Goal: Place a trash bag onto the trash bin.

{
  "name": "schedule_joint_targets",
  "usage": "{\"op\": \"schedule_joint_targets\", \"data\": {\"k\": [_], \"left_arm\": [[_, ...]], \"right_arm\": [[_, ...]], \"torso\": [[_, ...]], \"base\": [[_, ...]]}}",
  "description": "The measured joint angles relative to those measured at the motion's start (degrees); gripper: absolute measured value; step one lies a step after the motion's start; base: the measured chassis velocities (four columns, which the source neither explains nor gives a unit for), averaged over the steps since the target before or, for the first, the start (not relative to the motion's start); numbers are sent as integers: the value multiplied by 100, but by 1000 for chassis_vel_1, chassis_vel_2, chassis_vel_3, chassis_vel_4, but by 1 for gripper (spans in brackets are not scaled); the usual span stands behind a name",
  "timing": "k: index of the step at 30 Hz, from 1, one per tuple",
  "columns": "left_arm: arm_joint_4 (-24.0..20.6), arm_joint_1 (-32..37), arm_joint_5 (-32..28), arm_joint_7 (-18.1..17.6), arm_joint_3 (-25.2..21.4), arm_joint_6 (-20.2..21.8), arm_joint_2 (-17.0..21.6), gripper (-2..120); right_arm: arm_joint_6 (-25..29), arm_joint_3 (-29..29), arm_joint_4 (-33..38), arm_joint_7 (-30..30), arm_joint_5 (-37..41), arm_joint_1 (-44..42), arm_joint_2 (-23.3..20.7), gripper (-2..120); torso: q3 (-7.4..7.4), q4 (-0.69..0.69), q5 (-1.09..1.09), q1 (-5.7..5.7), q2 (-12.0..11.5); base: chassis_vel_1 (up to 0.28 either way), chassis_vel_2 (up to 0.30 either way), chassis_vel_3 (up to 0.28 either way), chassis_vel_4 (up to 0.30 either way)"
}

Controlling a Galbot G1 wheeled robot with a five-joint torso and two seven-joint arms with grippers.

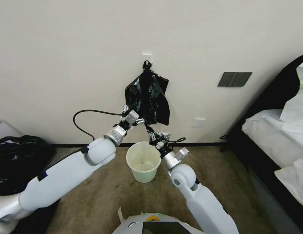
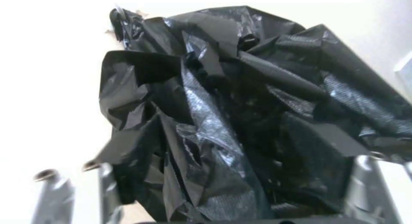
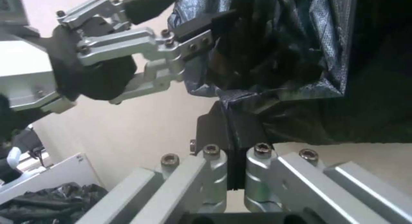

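Note:
A black bag bundle [image 1: 146,97], knotted at its top, hangs from a wall hook. From its lower edge a thin glossy sheet, the trash bag [image 1: 147,125] [image 3: 257,127], is drawn down. My right gripper [image 1: 149,130] [image 3: 234,134] is shut on that sheet just above the trash bin [image 1: 129,160], a cream-white bucket standing open on the carpet. My left gripper [image 1: 135,113] [image 2: 231,185] [image 3: 193,47] is open at the bundle's lower left corner, with crinkled black plastic [image 2: 240,114] between its spread fingers.
Bulky black sacks [image 1: 18,162] [image 3: 51,201] lie on the floor at the left. A bed with white bedding [image 1: 275,130] fills the right side. A dark socket panel [image 1: 234,79] is on the wall, and a black cable [image 1: 80,126] loops off the left arm.

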Motion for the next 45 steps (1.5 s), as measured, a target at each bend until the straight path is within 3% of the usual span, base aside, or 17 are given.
{"op": "schedule_joint_targets", "data": {"k": [8, 13, 14, 20, 28, 31, 38, 45], "left_arm": [[119, -160, -10, -219, 37, 306, -93, 40], [119, -126, -24, -282, -27, 324, -136, 27], [104, -55, -25, -306, -94, 324, -150, 19], [37, 323, -32, -390, -466, 183, -162, 0], [8, 875, -467, -482, -1018, -453, -388, 0], [7, 1040, -836, -499, -1195, -732, -535, 0], [31, 1076, -1205, -509, -1347, -943, -699, 0], [-5, 1302, -1229, -483, -1524, -1058, -701, 0]], "right_arm": [[-31, 1, 21, 15, 177, 33, -13, 0], [-34, 2, 21, 18, 186, 43, -2, 0], [-34, 3, 16, 18, 185, 44, -1, 0], [-37, 15, 36, 20, 173, 31, -14, 0], [-158, 85, 400, 114, 13, -116, -105, 3], [-239, 234, 648, 206, -70, -263, -253, 17], [-470, 623, 1089, 425, -56, -551, -589, 41], [-845, 838, 1636, 739, 695, -468, -917, 68]], "torso": [[0, 1, 0, 0, 0], [0, 0, 0, 0, 0], [0, 1, 0, 0, 0], [0, 2, 0, 0, 0], [0, 1, 0, 0, 1], [0, 1, 0, 0, 0], [0, 0, 1, 0, 0], [-1, 1, 1, 0, 1]], "base": [[0, 0, 0, 0], [0, 0, 0, 0], [0, 0, 0, 0], [0, 0, 0, 0], [0, 0, 0, 0], [0, 0, 0, 0], [0, 0, 0, 0], [0, 0, 0, 0]]}}
